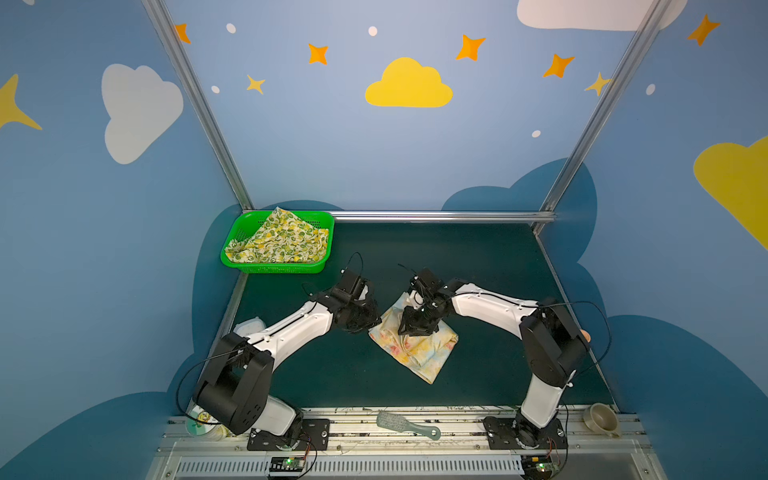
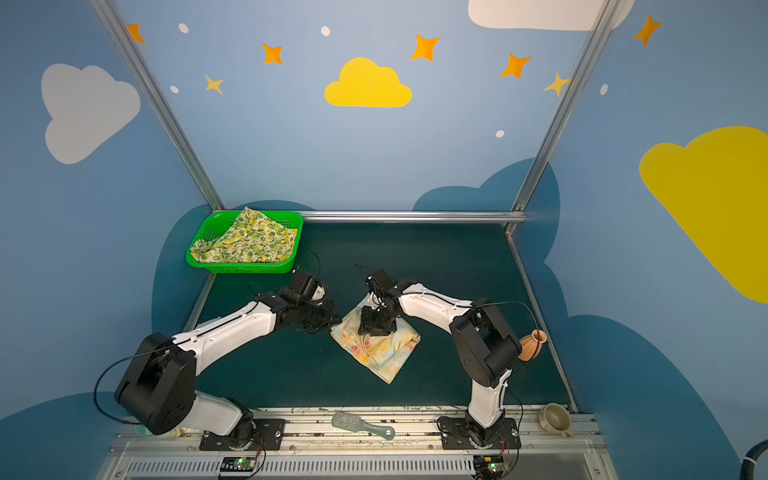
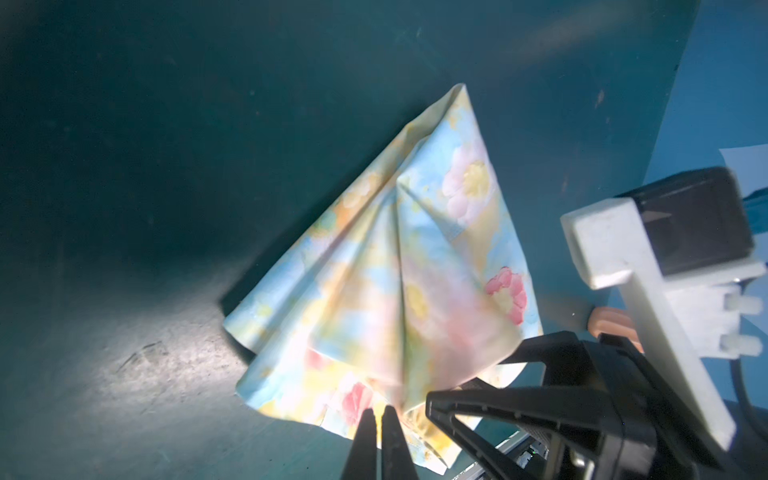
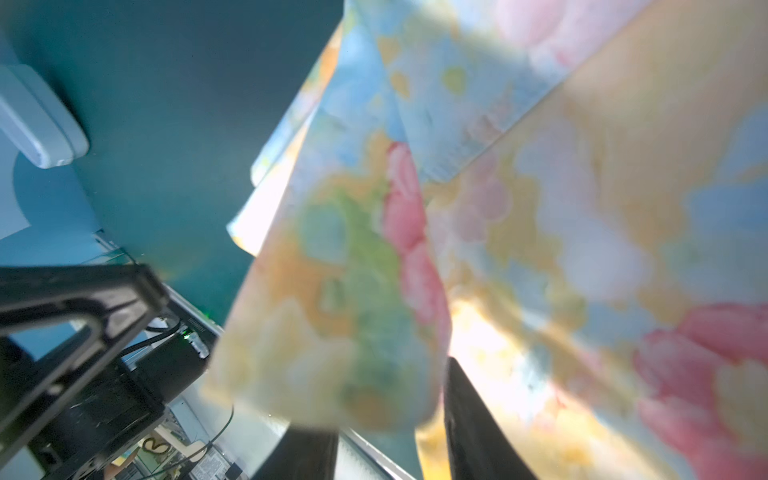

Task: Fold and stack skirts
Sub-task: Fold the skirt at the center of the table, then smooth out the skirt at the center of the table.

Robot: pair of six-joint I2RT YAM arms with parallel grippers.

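Skirt [image 4: 540, 249] hangs between the parted right jaws.

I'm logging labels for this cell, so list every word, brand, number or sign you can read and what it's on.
None is readable in any view.
Round tub beside the left arm's base: printed label, too small to read.
Printed scrap in the right wrist view: too blurred to read.

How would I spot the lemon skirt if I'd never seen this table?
Find the dark green table's far left corner, where a green mesh basket stands. The lemon skirt lies rumpled inside: cream with green leaves, unlike the pastel flowered skirt mid-table.
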